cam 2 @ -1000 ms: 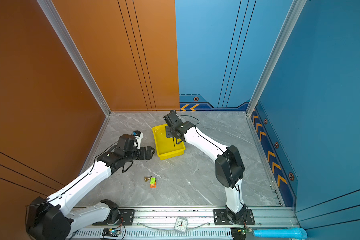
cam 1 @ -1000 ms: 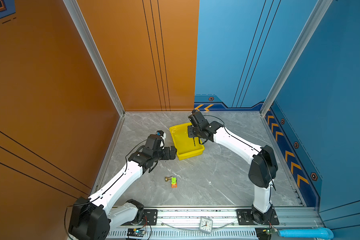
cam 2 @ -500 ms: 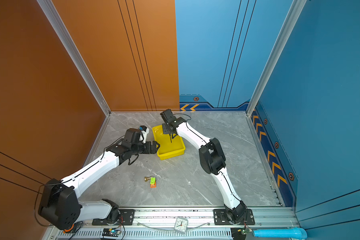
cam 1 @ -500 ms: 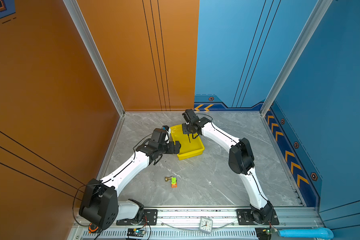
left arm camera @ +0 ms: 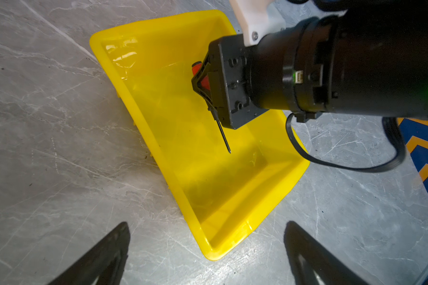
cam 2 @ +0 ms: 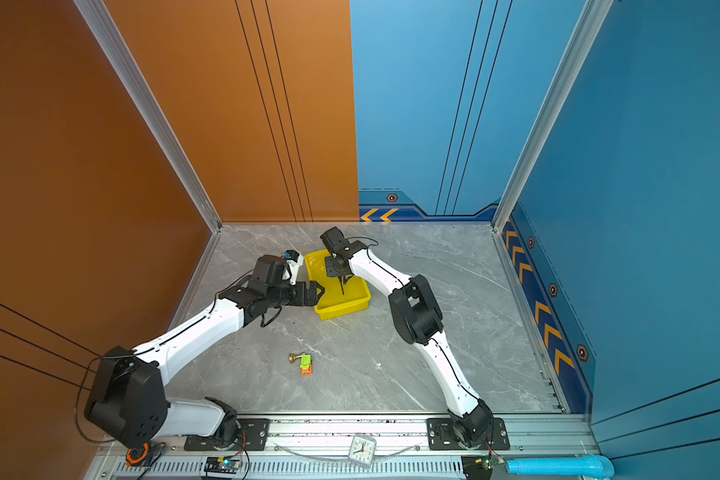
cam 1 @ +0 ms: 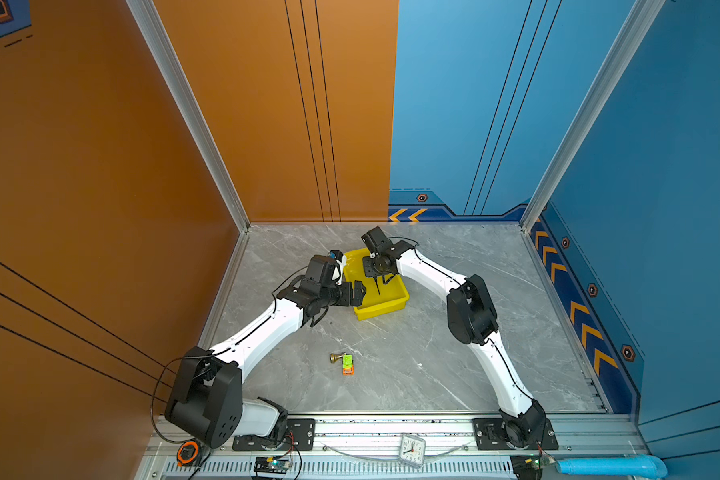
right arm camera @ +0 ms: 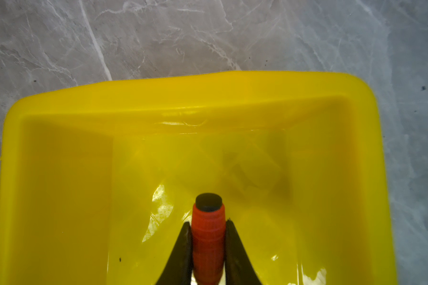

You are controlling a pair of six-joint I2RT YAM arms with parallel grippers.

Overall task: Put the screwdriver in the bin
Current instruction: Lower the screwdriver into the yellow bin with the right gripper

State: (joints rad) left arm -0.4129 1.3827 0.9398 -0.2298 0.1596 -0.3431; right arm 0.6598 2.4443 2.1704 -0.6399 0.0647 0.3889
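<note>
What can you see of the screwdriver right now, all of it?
The screwdriver has a ribbed orange-red handle, plastic by its look, with a black end cap, and a thin black shaft. The right tool is shut on the handle, one finger on each side. The screwdriver hangs over the inside of the yellow bin, shaft slanting down toward its floor; whether the tip touches cannot be told.

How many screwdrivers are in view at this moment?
1. The screwdriver is clamped by its orange-red handle in the right tool, shaft pointing down over the bin. The arms cover some tabletop, so another could be hidden.
</note>
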